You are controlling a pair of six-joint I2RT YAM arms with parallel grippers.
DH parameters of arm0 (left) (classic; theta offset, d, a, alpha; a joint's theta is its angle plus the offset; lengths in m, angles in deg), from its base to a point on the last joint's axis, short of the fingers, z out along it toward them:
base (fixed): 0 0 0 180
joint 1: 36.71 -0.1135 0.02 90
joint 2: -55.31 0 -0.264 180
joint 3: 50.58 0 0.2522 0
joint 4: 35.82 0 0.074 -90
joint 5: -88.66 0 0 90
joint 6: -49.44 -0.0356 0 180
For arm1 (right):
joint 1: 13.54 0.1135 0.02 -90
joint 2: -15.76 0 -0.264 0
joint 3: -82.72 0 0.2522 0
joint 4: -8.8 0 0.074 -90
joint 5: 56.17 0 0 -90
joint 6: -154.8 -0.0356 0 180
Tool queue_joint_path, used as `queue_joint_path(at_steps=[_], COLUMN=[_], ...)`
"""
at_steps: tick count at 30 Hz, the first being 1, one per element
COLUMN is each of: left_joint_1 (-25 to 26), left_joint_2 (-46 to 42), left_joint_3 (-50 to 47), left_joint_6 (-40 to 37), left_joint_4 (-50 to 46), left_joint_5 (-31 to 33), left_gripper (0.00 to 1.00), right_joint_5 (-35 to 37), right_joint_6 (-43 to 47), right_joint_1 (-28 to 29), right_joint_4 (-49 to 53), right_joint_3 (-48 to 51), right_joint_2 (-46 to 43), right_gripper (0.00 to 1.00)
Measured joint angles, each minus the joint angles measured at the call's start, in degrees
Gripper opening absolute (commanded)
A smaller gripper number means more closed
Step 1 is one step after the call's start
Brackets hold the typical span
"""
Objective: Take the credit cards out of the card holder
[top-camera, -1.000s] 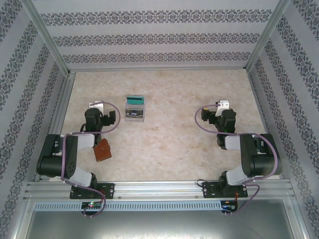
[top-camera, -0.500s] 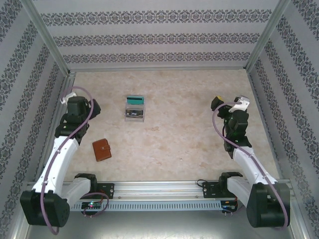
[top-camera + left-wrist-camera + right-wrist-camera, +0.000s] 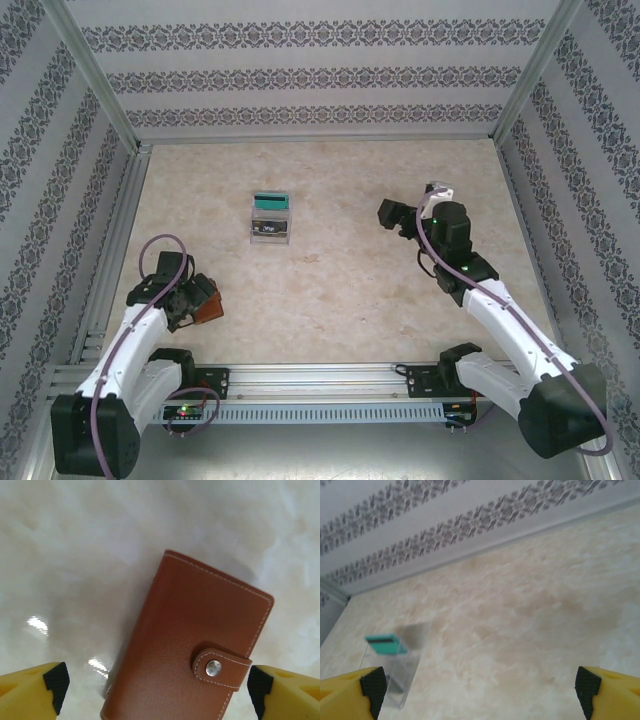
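Observation:
The card holder is a small brown leather wallet lying flat on the marble table, held closed by a strap with a metal snap. The credit cards are hidden inside it. My left gripper hangs tilted over it, open, one yellow finger on each side of its near end, not touching it. From above, the left gripper covers most of the card holder at the front left. My right gripper hovers open over the table's right half, holding nothing.
A clear box with a teal card standing in it sits at the back centre-left; it is also in the right wrist view as the clear box. Patterned walls close in the table on three sides. An aluminium rail runs along the near edge.
The left arm has swung from the back left down to the front, bringing its gripper over the card holder. The right gripper has moved inward toward the table's middle.

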Motion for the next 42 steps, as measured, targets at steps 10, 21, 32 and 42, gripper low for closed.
queue_joint_path(at_steps=[10,21,32,42], left_joint_1=[3.9,25.0,26.5,25.0], left_joint_2=[6.6,6.7,11.2,19.7], left_joint_3=[-2.5,-6.4,-1.4,3.0], left_joint_6=[-0.1,10.0,13.0,11.4], left_joint_4=[9.8,21.3,20.0,21.2], left_joint_5=[-4.3,7.3,8.3,5.9], left_gripper=[0.87,0.91,0.98,0.98], right_joint_5=[2.6,3.0,-5.6,-5.6], right_joint_6=[0.2,0.2,-7.4,-7.0], right_joint_1=[6.6,7.6,4.2,9.8], right_joint_4=[8.2,13.6,19.0,25.7], right_joint_3=[-2.2,-2.2,-6.6,-11.0], right_joint_2=[1.1,-0.7,1.4,-0.3], right_gripper=[0.98,0.98,0.98,0.98])
